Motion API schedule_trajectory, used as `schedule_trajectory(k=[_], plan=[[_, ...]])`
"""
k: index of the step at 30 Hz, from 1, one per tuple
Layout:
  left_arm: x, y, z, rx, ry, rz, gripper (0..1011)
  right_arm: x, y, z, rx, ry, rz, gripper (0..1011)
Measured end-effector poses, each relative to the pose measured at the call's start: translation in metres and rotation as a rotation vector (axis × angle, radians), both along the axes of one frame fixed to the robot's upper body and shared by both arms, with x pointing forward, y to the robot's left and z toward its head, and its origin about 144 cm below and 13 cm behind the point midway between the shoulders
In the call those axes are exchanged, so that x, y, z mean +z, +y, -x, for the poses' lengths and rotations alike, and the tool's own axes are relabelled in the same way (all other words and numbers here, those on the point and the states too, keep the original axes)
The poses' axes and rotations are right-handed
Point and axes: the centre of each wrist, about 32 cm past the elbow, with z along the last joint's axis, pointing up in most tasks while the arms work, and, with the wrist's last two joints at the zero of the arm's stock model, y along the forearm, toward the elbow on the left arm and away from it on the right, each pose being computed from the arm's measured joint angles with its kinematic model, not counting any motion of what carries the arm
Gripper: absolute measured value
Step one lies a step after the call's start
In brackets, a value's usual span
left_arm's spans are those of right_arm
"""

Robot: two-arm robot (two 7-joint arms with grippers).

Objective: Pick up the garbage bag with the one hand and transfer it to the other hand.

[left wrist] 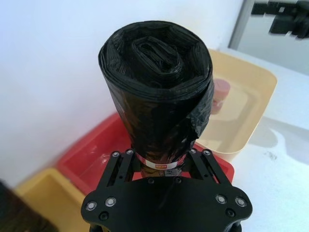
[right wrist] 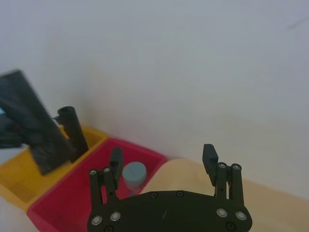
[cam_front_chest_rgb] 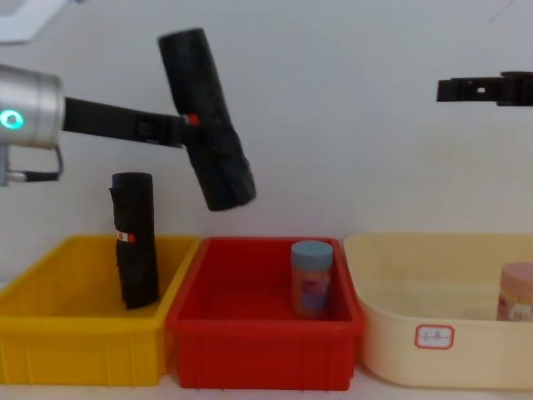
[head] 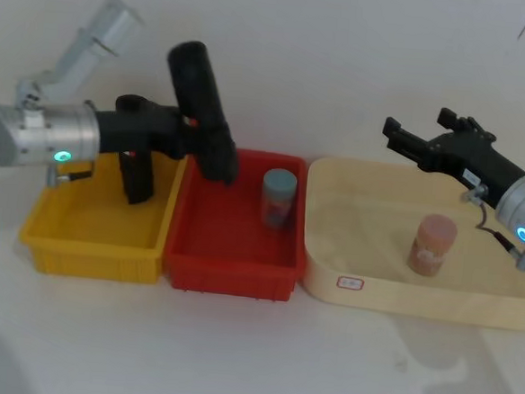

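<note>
Garbage bag [cam_front_chest_rgb: 212, 167] tilts in left gripper [cam_front_chest_rgb: 190, 127], well above red bin [cam_front_chest_rgb: 262, 243].

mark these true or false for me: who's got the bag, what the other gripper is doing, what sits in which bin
1. The left gripper holds the garbage bag tilted in the air over the red bin. True.
2. The right gripper is shut on the bag. False: its fingers are open and empty, above the cream tub.
3. A second black roll stands in the yellow bin. True.
4. The blue-lidded jar sits in the yellow bin. False: it stands in the red bin.
</note>
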Motion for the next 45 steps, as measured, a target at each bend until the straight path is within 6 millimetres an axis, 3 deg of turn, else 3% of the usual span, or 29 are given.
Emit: schedule_trajectory(k=[11,22,31,45], plan=[[-0.017,-0.045,-0.046,-0.108,0.050,-0.075,422,0.003,0.010,-0.007,0.067,-0.038,0.016,1001],[-0.013,-0.085,-0.078,-0.237,0.044,-0.131,422,0.011,0.014,-0.006,0.154,-0.061,0.014,1001],[-0.002,-0.105,-0.087,-0.310,0.023,-0.168,422,0.013,0.019,-0.006,0.218,-0.053,0.010,1001],[0.006,-0.116,-0.091,-0.353,0.010,-0.194,422,0.012,0.027,-0.017,0.242,-0.033,0.011,1001]])
